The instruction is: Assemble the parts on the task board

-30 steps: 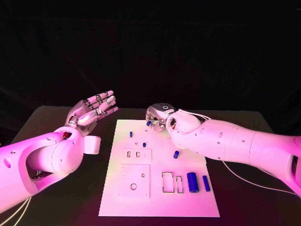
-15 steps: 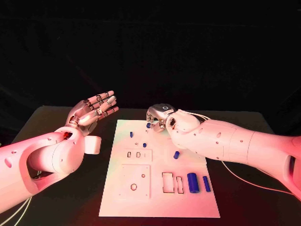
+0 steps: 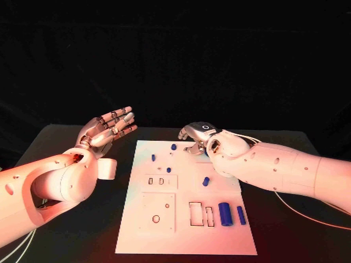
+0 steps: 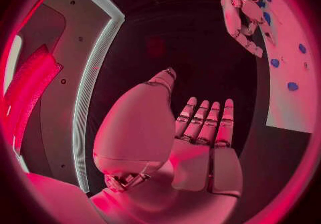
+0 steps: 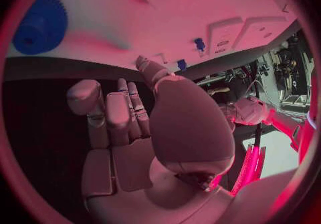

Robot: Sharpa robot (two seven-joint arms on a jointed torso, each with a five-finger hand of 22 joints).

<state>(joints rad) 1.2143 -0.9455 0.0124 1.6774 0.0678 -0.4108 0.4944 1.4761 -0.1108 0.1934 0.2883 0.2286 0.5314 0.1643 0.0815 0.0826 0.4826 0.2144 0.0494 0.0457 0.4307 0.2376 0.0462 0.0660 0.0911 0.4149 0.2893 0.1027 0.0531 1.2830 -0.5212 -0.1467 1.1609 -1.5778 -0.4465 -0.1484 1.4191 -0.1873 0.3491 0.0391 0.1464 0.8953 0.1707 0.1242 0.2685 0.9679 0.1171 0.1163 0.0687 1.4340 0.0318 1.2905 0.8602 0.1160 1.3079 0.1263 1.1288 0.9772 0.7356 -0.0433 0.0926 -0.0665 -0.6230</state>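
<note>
The white task board (image 3: 187, 230) lies lengthwise in the middle of the table. My right hand (image 3: 200, 135) hovers over its far end, fingers apart, holding nothing. A blue round part (image 3: 173, 147) lies free on the board just left of that hand; in the right wrist view a toothed blue part (image 5: 40, 23) lies on the board (image 5: 167, 5) beyond the fingers (image 5: 114, 112). More blue parts (image 3: 153, 156) (image 3: 168, 169) (image 3: 205, 180) lie farther down. My left hand (image 3: 108, 129) is raised left of the board, palm open (image 4: 200, 133).
A thick blue cylinder (image 3: 225, 212) and a thinner one (image 3: 240, 213) lie at the board's near right, beside rectangular slots (image 3: 195, 212). A round hole (image 3: 156, 218) and two small slots (image 3: 156, 179) sit on the left side. Black table (image 3: 64, 142) surrounds the board.
My right hand has moved to the right, away from the blue part at the board's far end, which now lies uncovered. The left hand has stayed where it was.
</note>
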